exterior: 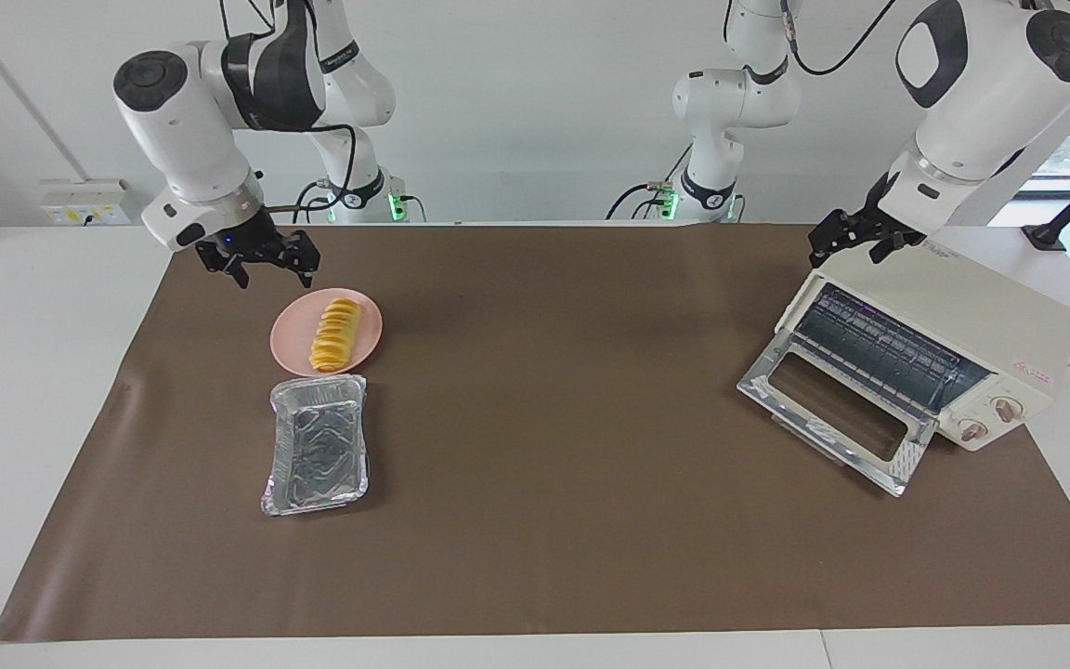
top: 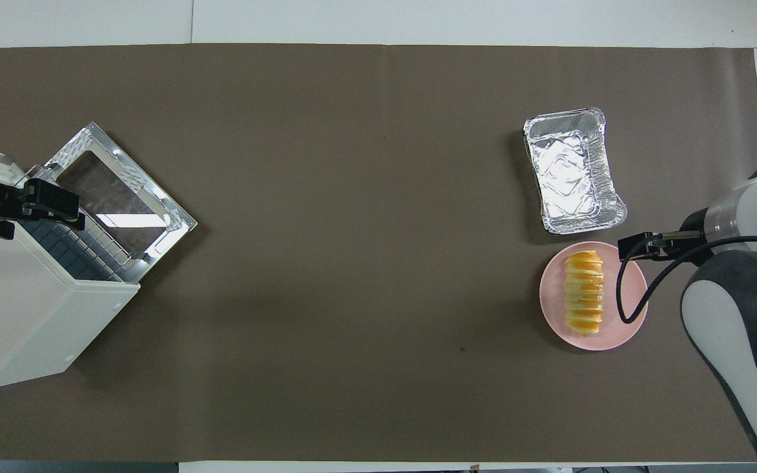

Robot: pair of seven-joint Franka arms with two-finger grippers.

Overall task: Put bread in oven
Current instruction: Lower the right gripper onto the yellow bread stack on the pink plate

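The bread (exterior: 335, 334) is a ridged golden loaf lying on a pink round plate (exterior: 292, 346), and it also shows in the overhead view (top: 583, 292). My right gripper (exterior: 266, 269) hangs open and empty in the air just beside the plate, toward the right arm's end. The cream-white oven (exterior: 1009, 321) stands at the left arm's end, its glass door (exterior: 832, 413) folded down open and the dark rack (exterior: 879, 348) showing. My left gripper (exterior: 855, 243) is open and empty, close over the oven's top edge; it shows in the overhead view (top: 37, 203) too.
A silver foil tray (exterior: 317, 446) lies empty right beside the plate, farther from the robots, and shows in the overhead view (top: 572, 171). A brown mat (exterior: 544, 418) covers the table. The oven's two knobs (exterior: 990, 418) sit beside its open door.
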